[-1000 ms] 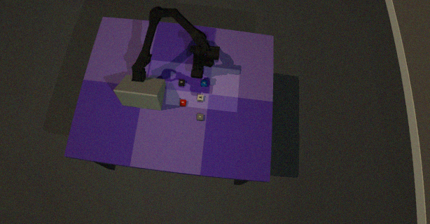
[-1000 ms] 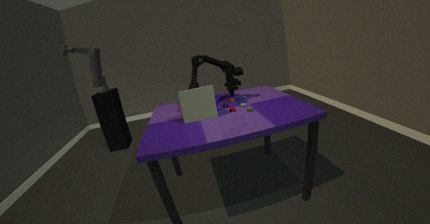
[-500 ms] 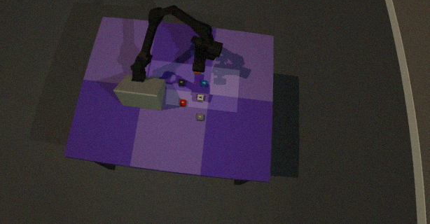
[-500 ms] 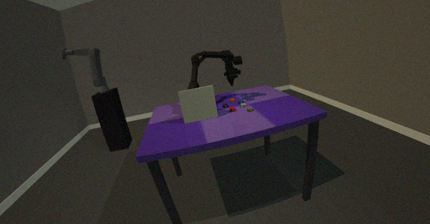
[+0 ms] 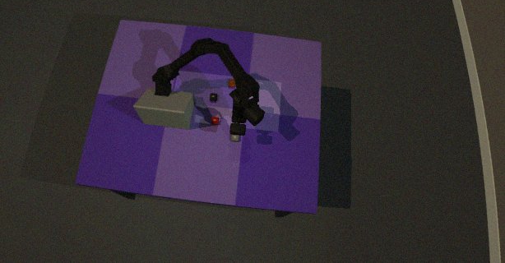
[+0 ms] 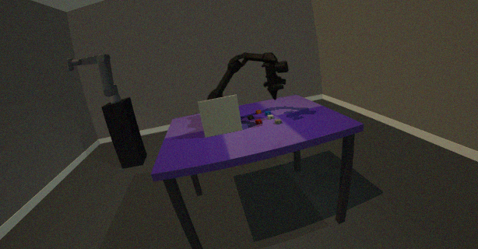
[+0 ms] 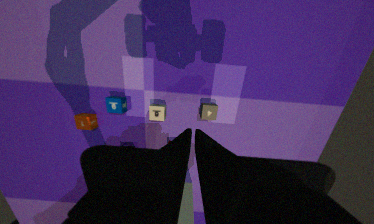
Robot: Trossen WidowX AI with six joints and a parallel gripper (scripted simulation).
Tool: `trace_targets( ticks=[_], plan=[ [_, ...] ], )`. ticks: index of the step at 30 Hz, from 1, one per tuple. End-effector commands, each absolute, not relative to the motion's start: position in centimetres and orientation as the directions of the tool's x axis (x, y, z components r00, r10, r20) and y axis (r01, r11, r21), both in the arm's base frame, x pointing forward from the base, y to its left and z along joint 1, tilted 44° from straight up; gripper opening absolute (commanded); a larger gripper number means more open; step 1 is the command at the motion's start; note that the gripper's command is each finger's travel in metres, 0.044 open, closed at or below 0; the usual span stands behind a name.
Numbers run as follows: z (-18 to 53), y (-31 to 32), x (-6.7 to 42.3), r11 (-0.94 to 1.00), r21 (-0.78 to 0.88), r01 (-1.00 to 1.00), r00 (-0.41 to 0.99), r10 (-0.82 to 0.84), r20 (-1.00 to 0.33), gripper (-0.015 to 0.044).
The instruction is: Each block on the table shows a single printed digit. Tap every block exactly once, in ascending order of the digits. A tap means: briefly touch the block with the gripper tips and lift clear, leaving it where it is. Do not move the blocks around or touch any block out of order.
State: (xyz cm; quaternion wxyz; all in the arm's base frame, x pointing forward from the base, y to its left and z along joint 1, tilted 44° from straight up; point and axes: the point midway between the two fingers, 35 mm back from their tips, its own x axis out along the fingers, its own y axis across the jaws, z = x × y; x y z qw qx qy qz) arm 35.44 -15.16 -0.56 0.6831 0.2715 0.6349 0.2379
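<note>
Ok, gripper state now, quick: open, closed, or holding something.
Gripper: closed, holding nothing, raised above the blocks and touching none.

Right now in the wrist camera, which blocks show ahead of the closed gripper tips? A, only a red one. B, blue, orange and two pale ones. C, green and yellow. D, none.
B: beyond the shut gripper lie a blue block, an orange block and two pale blocks.
</note>
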Motion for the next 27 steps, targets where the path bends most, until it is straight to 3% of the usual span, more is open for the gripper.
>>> trace_targets(
  ticks=[1, 9, 15, 27],
  plan=[
    [-4.5, -18.2, 34.1, 0.73, 0.683, 0.023, 0.066, 0.681, -0.73, 0.002],
    [-4.9, -18.2, 34.1, 0.73, 0.684, 0.024, 0.065, 0.681, -0.729, 0.002],
    [-10.4, -12.9, 34.6, 0.728, 0.686, 0.023, 0.066, 0.683, -0.727, 0.002],
    [-11.1, -12.3, 34.7, 0.727, 0.686, 0.022, 0.066, 0.684, -0.727, 0.002]
  ],
)
